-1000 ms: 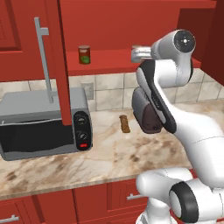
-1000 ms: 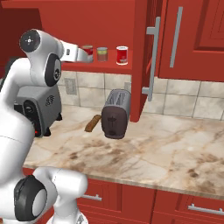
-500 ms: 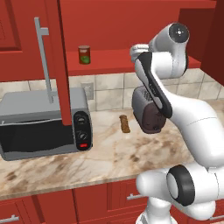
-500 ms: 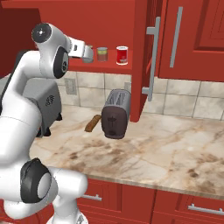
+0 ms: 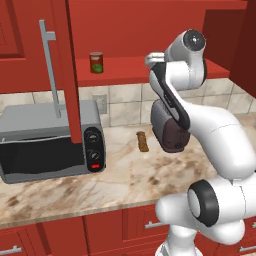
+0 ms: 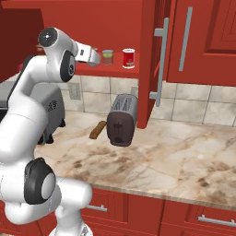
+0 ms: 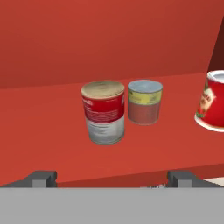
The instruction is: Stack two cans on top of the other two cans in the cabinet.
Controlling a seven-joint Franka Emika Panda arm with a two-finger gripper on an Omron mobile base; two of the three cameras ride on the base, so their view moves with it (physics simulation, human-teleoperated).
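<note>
My gripper (image 7: 112, 177) stands wide open, holding nothing. At the centre of the hand view the red-and-pale can (image 7: 103, 112) stands upright on the cabinet shelf (image 7: 43, 127), a yellow-banded grey can (image 7: 144, 101) just behind it, another red can (image 7: 213, 101) at the right edge.

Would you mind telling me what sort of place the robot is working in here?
A simulated home kitchen, it seems: a marble-look counter carries a microwave and a toaster, and red cabinets with a shelf of cans hang above a tiled backsplash.
</note>
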